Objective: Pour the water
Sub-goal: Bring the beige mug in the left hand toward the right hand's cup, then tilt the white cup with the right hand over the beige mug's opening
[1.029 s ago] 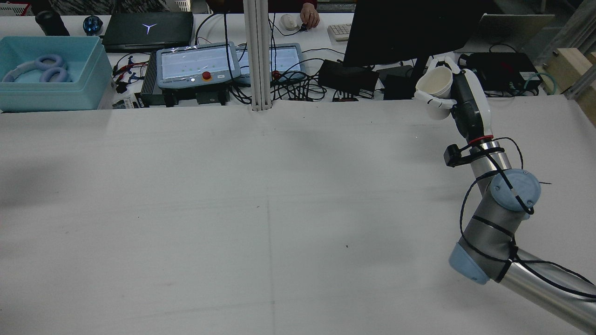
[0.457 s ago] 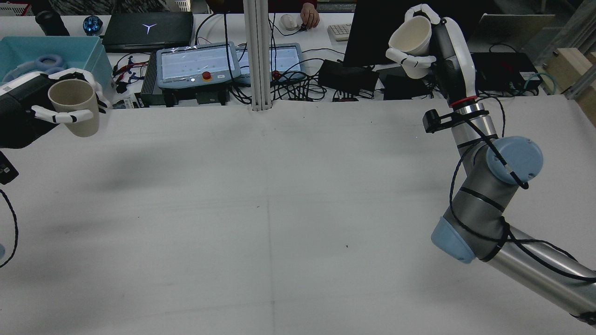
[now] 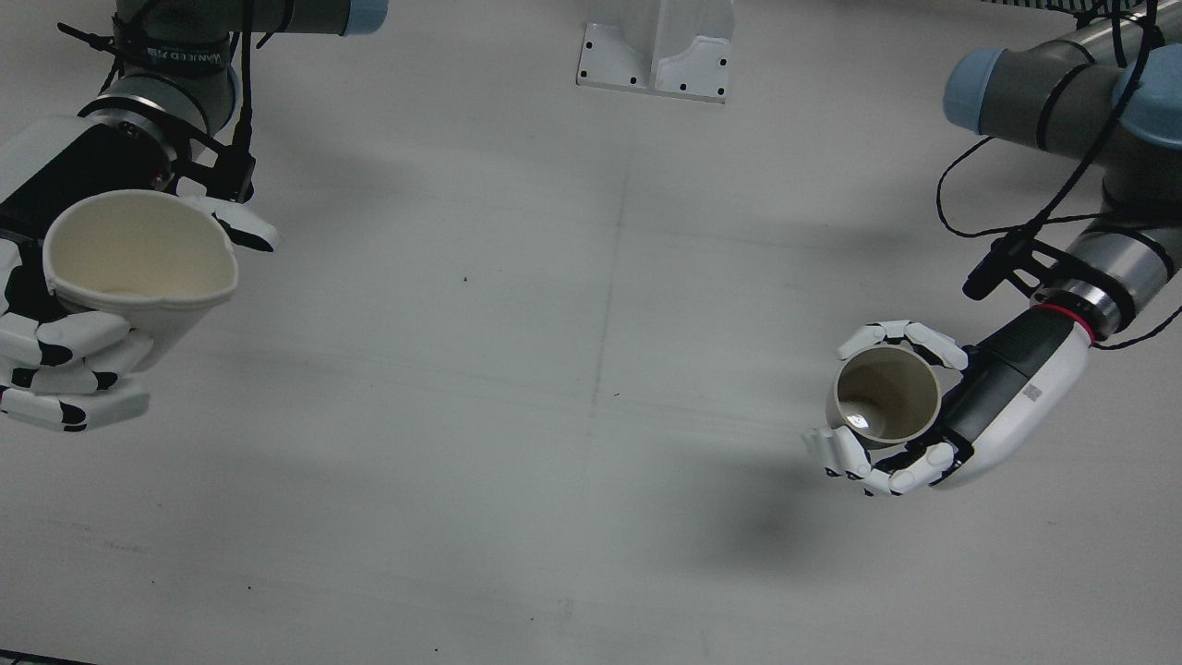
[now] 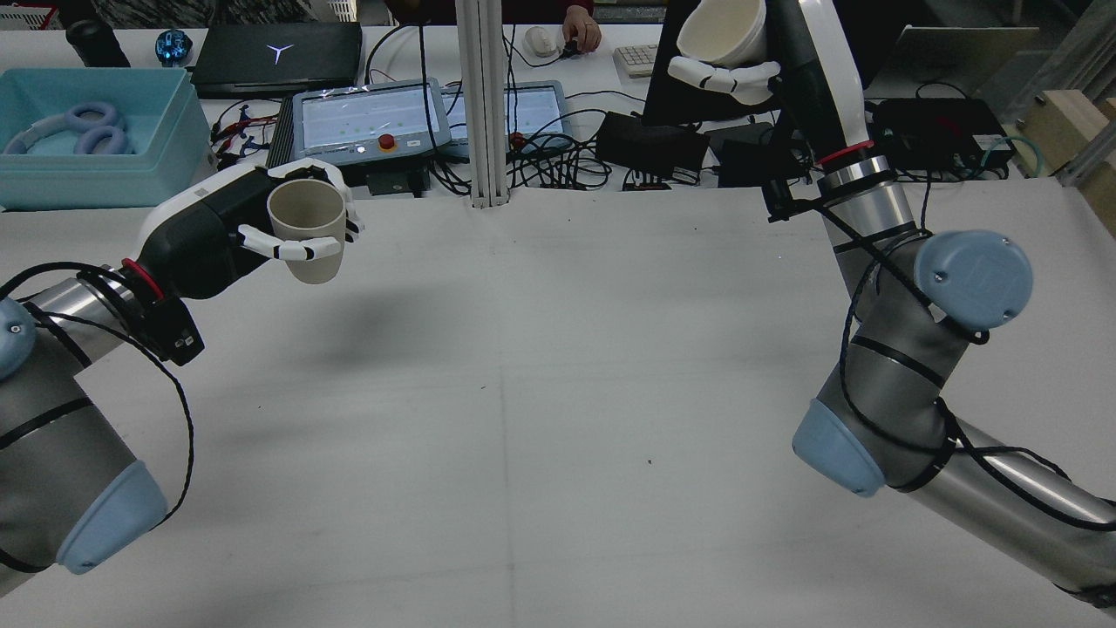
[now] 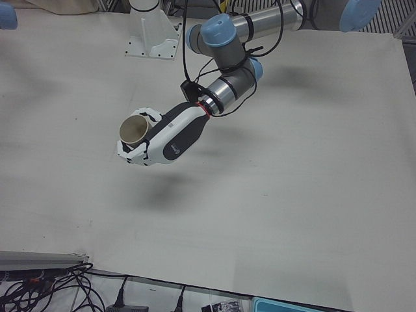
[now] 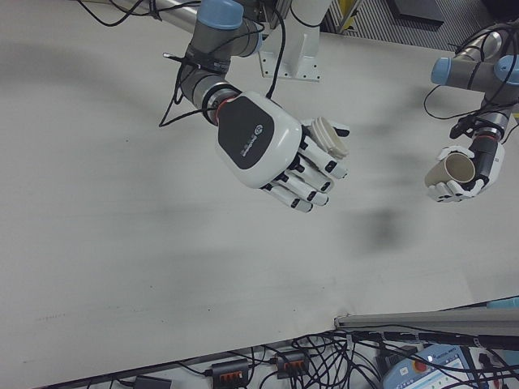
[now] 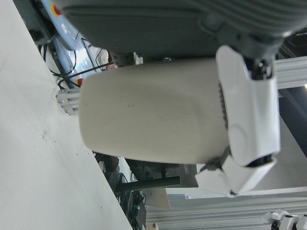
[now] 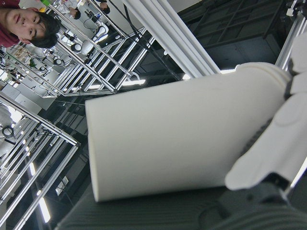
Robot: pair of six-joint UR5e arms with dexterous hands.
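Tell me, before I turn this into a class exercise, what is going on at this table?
A two-armed robot is setting up to pour. Its left hand holds a beige cup upright above the bare white table. Its right hand grips a white cup raised much higher, its rim squeezed out of round. The cups are far apart, on opposite sides of the table, so no pouring has begun.

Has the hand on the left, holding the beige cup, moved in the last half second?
Yes. The left hand with its beige cup has swung right, from in front of the blue bin toward the grey touchscreen console.
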